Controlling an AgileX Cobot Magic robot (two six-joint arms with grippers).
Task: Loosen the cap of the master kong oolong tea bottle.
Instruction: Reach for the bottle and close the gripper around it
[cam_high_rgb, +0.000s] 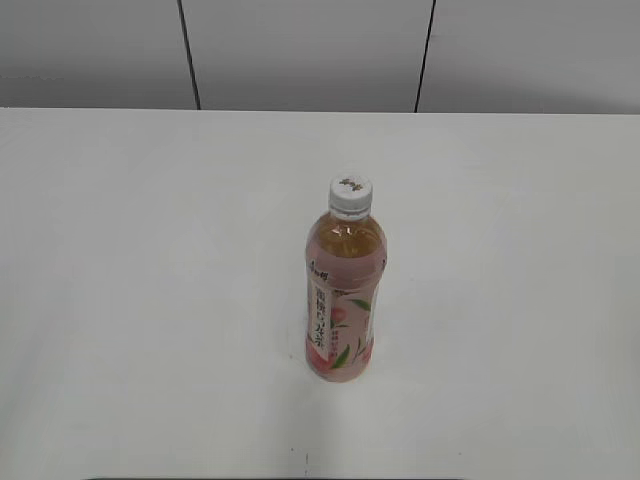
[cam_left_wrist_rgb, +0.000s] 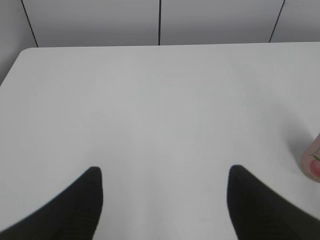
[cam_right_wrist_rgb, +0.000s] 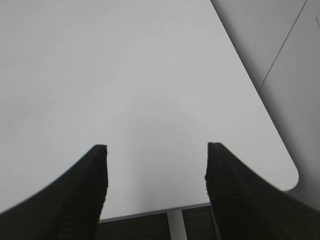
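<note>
- The master kong oolong tea bottle (cam_high_rgb: 345, 300) stands upright mid-desk (cam_high_rgb: 150, 300), its cap (cam_high_rgb: 351, 195) on.
- Left claw (cam_left_wrist_rgb: 162, 205) and right claw (cam_right_wrist_rgb: 156, 185) both gape apart, holding nothing (neither near the bottle).
- Approach step, by my judgement: one claw must steady the body, the other grip the cap.

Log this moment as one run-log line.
bottle: upright on table | cap: on | left gripper: open, empty | right gripper: open, empty

The master kong oolong tea bottle (cam_high_rgb: 344, 300) stands upright near the middle of the surface (cam_high_rgb: 140, 300), the cap (cam_high_rgb: 350, 196) on its top. A wall (cam_high_rgb: 300, 50) runs behind at 12 o'clock.
</note>
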